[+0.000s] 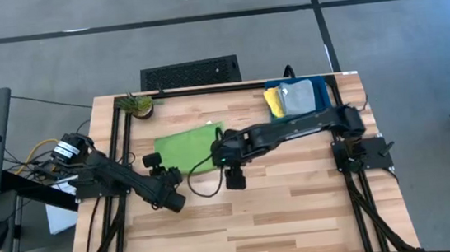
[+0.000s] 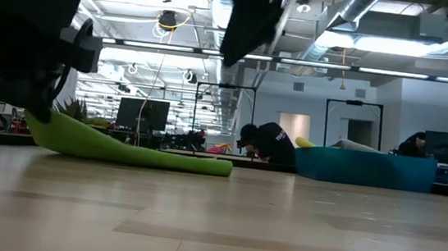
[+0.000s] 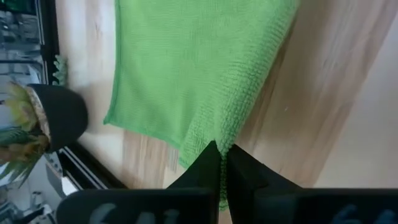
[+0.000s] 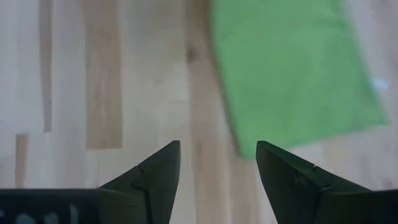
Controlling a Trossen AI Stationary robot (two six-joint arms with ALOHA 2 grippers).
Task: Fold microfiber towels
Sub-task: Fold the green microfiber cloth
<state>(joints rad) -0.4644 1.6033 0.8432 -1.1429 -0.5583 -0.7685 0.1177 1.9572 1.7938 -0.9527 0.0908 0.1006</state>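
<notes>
The lime green towel [image 1: 190, 146] lies spread on the table's middle left; it also shows in the left wrist view [image 3: 193, 68], the right wrist view [image 4: 292, 68] and the low view [image 2: 131, 151]. My left gripper [image 3: 221, 150] is at the towel's near left corner [image 1: 161, 167], shut on it. My right gripper [image 4: 217, 152] hangs open and empty above bare wood just off the towel's near right corner [image 1: 234, 180]. The yellow [image 1: 274, 100], grey [image 1: 298, 96] and light blue [image 1: 317, 84] towels lie in the dark teal bin [image 2: 368, 167]. My left gripper pinches the green towel's edge at its near left corner [image 3: 205, 140] between its two shut fingers. That end is raised a little off the table [image 2: 46, 129]. The rest of the towel slopes down and lies flat on the wood [image 2: 195, 165].
A small potted plant [image 1: 139, 106] stands at the far left, close to the towel's far left corner. The bin [image 1: 328, 99] stands at the far right corner. Black frame rails [image 1: 118, 136] run along the table's left and right sides. Bare wood fills the near half.
</notes>
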